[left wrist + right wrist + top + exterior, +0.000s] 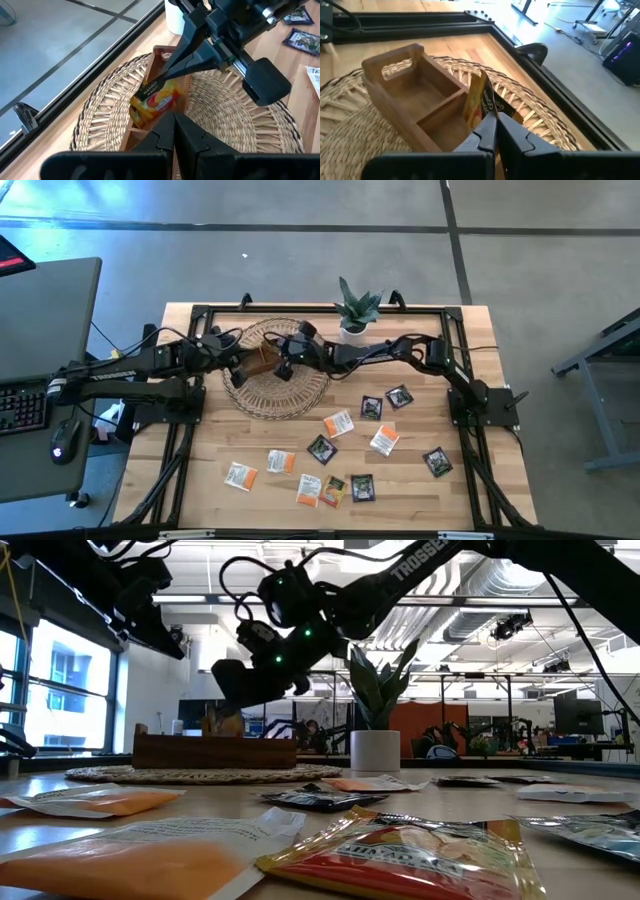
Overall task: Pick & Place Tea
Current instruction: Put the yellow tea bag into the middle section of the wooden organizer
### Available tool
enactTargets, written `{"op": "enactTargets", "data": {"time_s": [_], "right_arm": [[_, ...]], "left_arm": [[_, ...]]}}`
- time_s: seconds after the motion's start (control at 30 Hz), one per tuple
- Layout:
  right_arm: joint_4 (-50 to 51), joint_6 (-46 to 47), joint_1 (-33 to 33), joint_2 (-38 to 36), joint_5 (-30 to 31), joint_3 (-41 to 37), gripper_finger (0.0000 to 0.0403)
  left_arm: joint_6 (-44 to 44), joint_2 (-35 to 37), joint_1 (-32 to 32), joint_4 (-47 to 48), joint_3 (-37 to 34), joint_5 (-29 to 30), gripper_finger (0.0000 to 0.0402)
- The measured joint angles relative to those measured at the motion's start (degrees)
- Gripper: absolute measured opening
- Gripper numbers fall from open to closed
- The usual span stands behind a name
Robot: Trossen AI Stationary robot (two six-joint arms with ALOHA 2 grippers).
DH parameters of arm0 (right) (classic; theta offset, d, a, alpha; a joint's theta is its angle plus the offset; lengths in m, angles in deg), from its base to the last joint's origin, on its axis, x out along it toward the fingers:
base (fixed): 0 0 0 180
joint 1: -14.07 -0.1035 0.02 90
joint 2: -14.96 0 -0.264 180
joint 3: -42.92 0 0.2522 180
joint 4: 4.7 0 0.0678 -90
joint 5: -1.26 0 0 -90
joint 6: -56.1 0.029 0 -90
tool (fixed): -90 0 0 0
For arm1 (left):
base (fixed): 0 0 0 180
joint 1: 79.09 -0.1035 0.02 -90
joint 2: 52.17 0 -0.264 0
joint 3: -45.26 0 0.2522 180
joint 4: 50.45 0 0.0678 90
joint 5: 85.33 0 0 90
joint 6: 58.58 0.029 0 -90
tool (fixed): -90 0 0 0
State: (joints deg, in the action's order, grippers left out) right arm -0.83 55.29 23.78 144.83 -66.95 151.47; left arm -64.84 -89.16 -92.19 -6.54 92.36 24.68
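Note:
My right gripper [495, 126] reaches from the table's right over the brown wooden divided tray [260, 363] and is shut on an orange tea sachet [156, 96]. The tray stands on a round woven mat [283, 393]. My left gripper [175, 131] is shut at the tray's left end [238, 362]; whether it touches the tray, I cannot tell. Several more sachets, orange-and-white [338, 423] and dark [371, 407], lie flat on the near half of the table. My right gripper pinches the orange sachet by its dark-banded upper edge [161, 81] between its two fingers [176, 64]. They slant down at it from the table's right. The sachet hangs below them, tilted, its lower end [142, 114] down inside a tray compartment.
A small potted plant [355, 312] stands at the far edge just right of the mat. The two arms are close together over the tray. A black frame rail [300, 310] runs along the table's edges. A desk with a keyboard [22, 405] stands to the left.

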Motion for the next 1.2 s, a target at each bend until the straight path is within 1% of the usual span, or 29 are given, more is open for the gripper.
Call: {"op": "enactTargets", "data": {"time_s": [0.07,0.27,0.5,0.7,0.8,0.87,1.0,1.07,1.1,1.2], "right_arm": [[-0.2,-0.1,0.0,0.0,-1.5,0.0,0.0012],[0.5,-1.1,1.5,0.0,-2.4,0.0,0.0005],[1.4,-1.5,2.7,0.0,-4.4,0.0,0.0034],[1.0,-5.6,2.4,0.0,-6.2,0.0,0.0062],[0.6,-6.4,1.8,0.0,-6.2,0.0,0.0069],[0.9,-8.1,1.5,0.0,-5.0,0.0,0.0071],[2.3,-9.9,1.0,-0.2,-0.4,0.0,0.0067],[2.7,-9.3,0.9,-0.6,-0.7,0.0,0.0059],[2.5,-8.8,0.8,-0.8,-2.0,0.0,0.0053],[3.8,-8.6,-0.3,-1.2,-3.9,0.0,0.0022]], "left_arm": [[0.0,0.0,0.0,0.0,0.0,0.0,0.0002],[0.0,0.0,0.0,0.0,0.0,0.5,0.0002],[0.0,0.0,0.0,-0.1,0.0,0.5,0.0002],[0.0,0.0,0.0,-0.1,0.0,0.5,0.0002],[0.0,0.0,0.0,0.0,0.0,0.7,0.0002],[0.0,0.0,0.0,0.0,0.0,0.7,0.0002],[0.0,0.0,0.0,0.0,0.0,0.7,0.0002],[0.0,0.0,0.0,0.0,0.0,0.7,0.0002],[0.0,0.0,0.0,0.0,0.0,0.7,0.0002],[0.0,0.0,0.0,0.0,0.0,0.7,0.0002]]}}
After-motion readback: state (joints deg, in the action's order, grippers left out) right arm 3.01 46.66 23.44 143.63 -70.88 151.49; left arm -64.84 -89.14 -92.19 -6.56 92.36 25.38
